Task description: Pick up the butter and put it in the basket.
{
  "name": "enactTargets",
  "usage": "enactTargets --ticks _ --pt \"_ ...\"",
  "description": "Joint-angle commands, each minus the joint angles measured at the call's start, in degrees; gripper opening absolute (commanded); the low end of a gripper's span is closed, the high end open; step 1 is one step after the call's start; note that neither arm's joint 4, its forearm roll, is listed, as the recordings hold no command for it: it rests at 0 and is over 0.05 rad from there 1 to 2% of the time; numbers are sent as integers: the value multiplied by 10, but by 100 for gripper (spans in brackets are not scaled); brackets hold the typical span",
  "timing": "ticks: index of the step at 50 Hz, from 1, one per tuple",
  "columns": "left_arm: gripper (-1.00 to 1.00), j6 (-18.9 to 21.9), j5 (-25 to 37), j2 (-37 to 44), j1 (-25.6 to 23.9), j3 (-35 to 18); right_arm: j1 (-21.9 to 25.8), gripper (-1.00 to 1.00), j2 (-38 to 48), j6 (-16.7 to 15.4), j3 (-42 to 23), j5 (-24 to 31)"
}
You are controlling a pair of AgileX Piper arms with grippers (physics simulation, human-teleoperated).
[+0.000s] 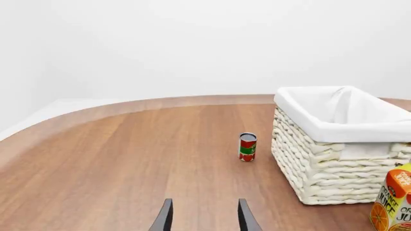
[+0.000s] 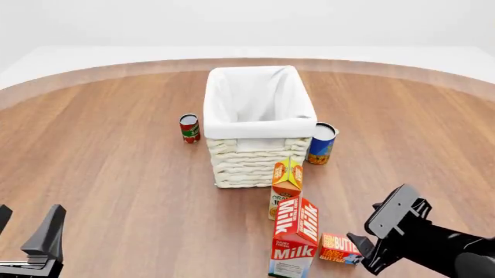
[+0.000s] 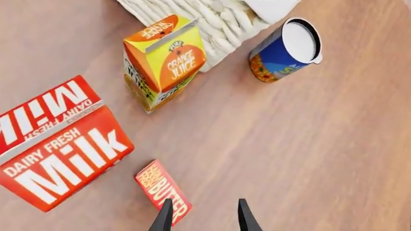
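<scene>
The butter (image 2: 339, 248) is a small flat red-orange box lying on the wood table just right of the milk carton; it also shows in the right wrist view as the butter (image 3: 163, 191). My right gripper (image 2: 362, 252) hovers open just right of it, and in its own view the right gripper (image 3: 204, 214) has one finger beside the box's near end, with nothing between the fingers. The cream wicker basket (image 2: 259, 128) with a white lining stands mid-table, and part of the basket (image 1: 321, 159) shows in the left wrist view. My left gripper (image 2: 27, 219) (image 1: 204, 216) is open and empty at the near left.
A red milk carton (image 2: 294, 237) (image 3: 57, 159) and an orange juice carton (image 2: 286, 179) (image 3: 163, 60) (image 1: 391, 202) stand between the butter and the basket. A blue can (image 2: 321, 143) (image 3: 286, 50) sits right of the basket, a red can (image 2: 189, 128) (image 1: 247, 147) to its left.
</scene>
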Motion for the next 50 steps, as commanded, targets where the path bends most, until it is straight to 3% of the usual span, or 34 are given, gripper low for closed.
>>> enactTargets --ticks 1,41,50 --pt "100 0 0 0 0 0 6 100 12 -22 0 11" --pt "100 0 0 0 0 0 39 100 71 -45 -1 -12" --pt "100 0 0 0 0 0 40 100 100 -49 18 -44"
